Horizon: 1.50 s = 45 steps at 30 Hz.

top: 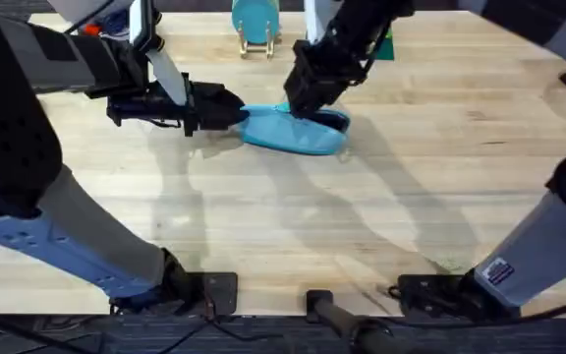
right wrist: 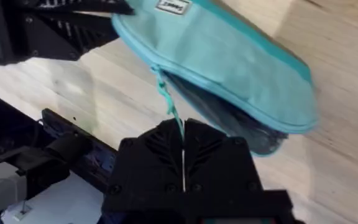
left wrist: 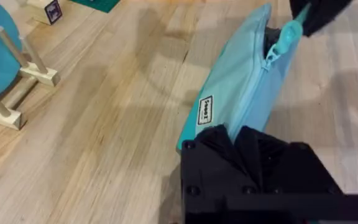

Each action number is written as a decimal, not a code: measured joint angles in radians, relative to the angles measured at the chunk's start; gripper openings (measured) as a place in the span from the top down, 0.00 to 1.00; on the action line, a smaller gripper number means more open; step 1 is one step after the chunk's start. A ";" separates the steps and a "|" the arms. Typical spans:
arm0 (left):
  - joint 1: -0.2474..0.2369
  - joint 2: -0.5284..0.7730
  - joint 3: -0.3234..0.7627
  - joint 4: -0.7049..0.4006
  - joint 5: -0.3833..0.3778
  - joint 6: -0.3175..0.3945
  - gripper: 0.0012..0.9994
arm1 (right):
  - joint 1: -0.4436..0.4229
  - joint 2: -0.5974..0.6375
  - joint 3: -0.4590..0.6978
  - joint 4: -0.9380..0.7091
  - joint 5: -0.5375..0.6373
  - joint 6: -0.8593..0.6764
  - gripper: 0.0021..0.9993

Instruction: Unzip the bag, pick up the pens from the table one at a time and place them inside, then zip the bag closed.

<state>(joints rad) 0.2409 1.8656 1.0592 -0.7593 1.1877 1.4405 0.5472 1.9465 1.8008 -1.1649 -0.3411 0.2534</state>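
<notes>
Worktop (top: 293, 226): light wood planks, bare nearest my bases; farther out lies what I'm working on
Bag (top: 298, 133): turquoise pouch lying on the worktop past the middle; zipper partly open, dark inside showing in the right wrist view
Left hand (top: 234, 108): clamped on the bag's left end, just by its small label (left wrist: 206, 110)
Right hand (top: 308, 98): fingers pinched together on the zipper pull (right wrist: 166, 99) over the bag's top edge
Far edge: teal disc on a wooden stand (top: 255, 25), beyond the bag

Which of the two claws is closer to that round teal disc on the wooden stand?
Right. The right gripper sits at the bag's zipper, just below the teal disc. The left gripper grips the bag's other end, farther from the disc.
</notes>
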 joint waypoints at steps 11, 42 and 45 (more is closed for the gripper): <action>0.000 0.000 0.000 0.001 -0.003 0.000 0.96 | -0.022 0.000 0.001 -0.016 -0.016 -0.035 0.97; 0.000 0.000 0.000 0.003 -0.006 0.000 0.96 | -0.022 0.000 0.020 -0.213 0.195 -0.119 0.28; 0.000 0.000 0.000 0.003 -0.006 0.000 0.96 | -0.021 0.000 0.076 -0.218 0.192 -0.160 0.01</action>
<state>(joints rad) 0.2409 1.8656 1.0592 -0.7559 1.1816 1.4406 0.5264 1.9465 1.8770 -1.3833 -0.1490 0.0938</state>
